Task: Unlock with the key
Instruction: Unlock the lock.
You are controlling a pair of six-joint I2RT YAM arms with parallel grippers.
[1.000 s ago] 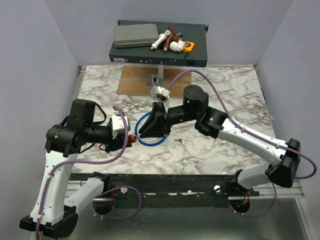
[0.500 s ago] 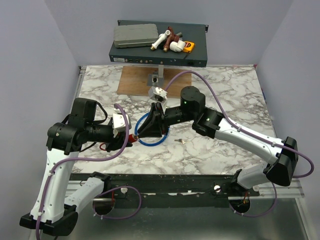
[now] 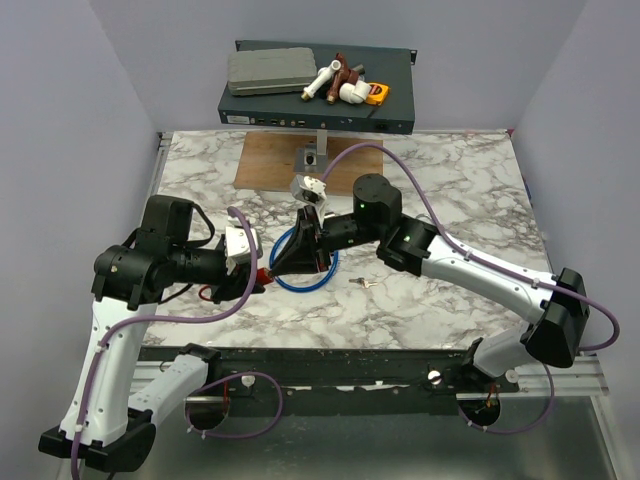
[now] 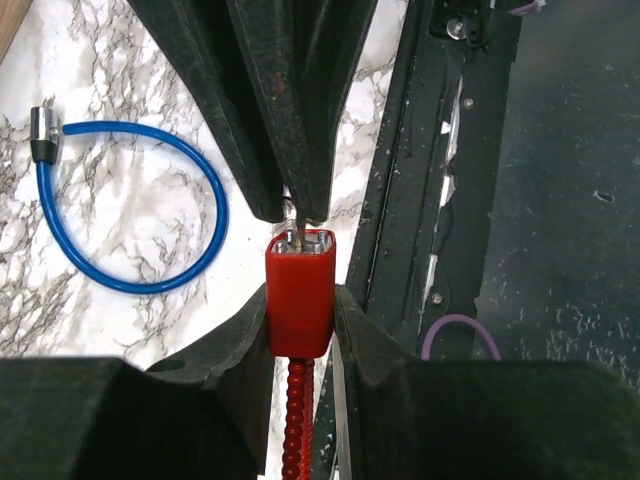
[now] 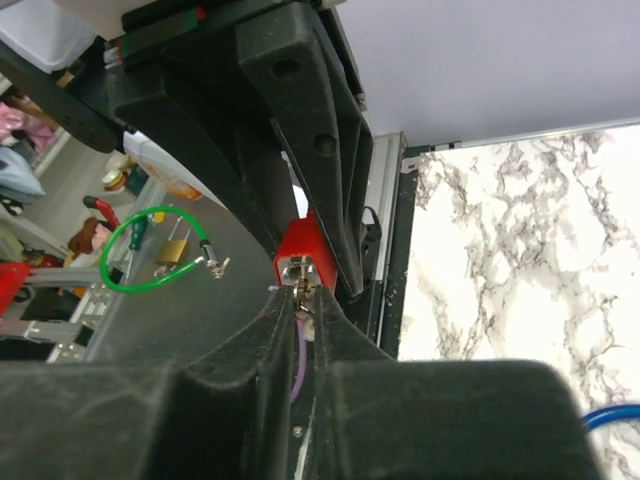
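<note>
- There's the marble table (image 3: 450, 200), and all the action is bunched just left of its middle, where the two arms meet.
- On the marble lies the blue cable (image 4: 224, 212) in a loose loop, with its metal plug end (image 4: 42, 135) lying free.
- In from the left comes the left gripper (image 4: 300, 310), its pincer narrowed and clamped on the sides of the red lock body (image 4: 299, 290), which it holds clear of the marble.
- Nose to nose with it is the right gripper (image 3: 283, 266), fingers pinched almost together on the key.
- Out of the lock's far end runs a ribbed red cable (image 4: 294, 420), back between the left fingers.
- And the key (image 4: 296, 222): a silver sliver at the right fingertips, its tip on the lock's keyhole face. I can't tell how deep it sits.
</note>
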